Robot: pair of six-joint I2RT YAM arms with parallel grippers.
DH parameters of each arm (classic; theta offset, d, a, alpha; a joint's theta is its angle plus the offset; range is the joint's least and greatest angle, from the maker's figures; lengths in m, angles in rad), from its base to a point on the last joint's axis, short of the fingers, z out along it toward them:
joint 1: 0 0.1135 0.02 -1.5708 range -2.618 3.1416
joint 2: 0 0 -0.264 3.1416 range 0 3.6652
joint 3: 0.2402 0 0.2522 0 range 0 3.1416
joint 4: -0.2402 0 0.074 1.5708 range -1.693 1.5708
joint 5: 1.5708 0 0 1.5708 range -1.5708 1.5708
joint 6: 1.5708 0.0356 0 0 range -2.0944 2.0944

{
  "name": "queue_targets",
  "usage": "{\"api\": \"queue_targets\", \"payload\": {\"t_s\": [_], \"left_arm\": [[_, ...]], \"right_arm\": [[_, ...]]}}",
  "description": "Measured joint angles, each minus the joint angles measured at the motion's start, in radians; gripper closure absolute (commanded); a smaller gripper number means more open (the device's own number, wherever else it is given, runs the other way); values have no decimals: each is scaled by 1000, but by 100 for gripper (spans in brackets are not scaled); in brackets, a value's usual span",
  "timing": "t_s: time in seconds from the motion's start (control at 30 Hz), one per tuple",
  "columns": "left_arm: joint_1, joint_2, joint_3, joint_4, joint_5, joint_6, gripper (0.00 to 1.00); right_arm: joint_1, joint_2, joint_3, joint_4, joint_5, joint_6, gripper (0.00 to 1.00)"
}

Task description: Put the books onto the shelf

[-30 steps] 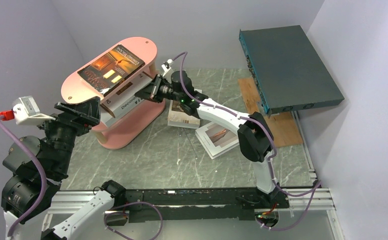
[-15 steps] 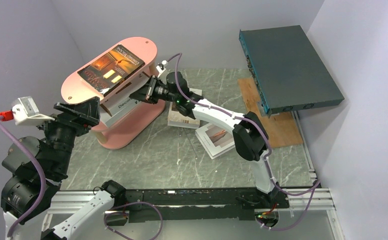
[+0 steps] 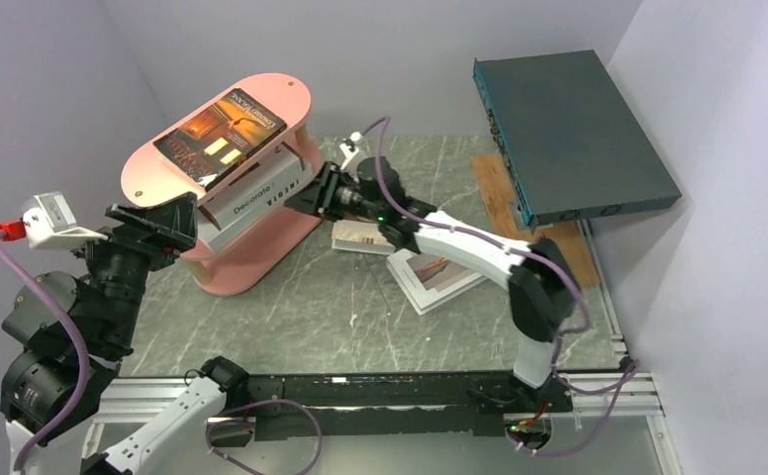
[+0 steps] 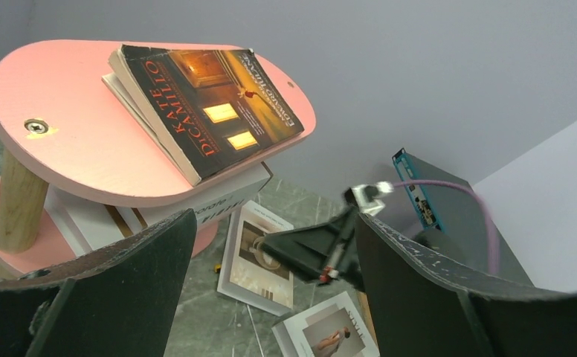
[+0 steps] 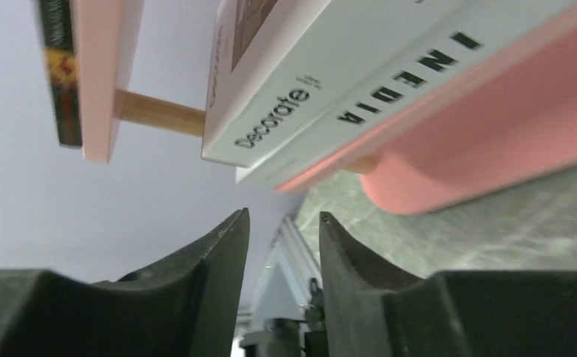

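The salmon-pink shelf (image 3: pixel 261 252) stands at the left of the table. A glossy orange-brown book (image 3: pixel 220 134) lies on its top tier. Two white books, "Decorate" (image 3: pixel 251 191) over "Inedia" (image 5: pixel 419 67), lie stacked on the tier below. Two more white books lie on the table: one with a cup photo (image 3: pixel 360 237) and one marked "Style" (image 3: pixel 437 275). My right gripper (image 3: pixel 313 195) hangs just right of the shelf, open and holding nothing (image 5: pixel 283 216). My left gripper (image 3: pixel 177 223) is raised at the shelf's near left end, open and empty (image 4: pixel 274 219).
A large dark teal flat box (image 3: pixel 573 134) leans at the back right over a brown wooden board (image 3: pixel 548 252). Purple walls close in the left, back and right. Marbled grey table (image 3: pixel 340 317) shows in front of the shelf.
My right gripper has stopped pushing the "Decorate" book, opened and drawn back to the right. The book now sits deeper on the middle tier. The left arm has not moved.
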Motion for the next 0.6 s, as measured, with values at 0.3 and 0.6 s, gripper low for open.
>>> {"api": "queue_targets", "payload": {"t_s": [0.3,0.6], "left_arm": [[0,158,116,-79,170,89,13],[-106,410,10,-112,260,205,15]], "right_arm": [[-47,-419,-314,-237,367,-308,24],[-143,-586,-573,-485,570,-464,26]]}}
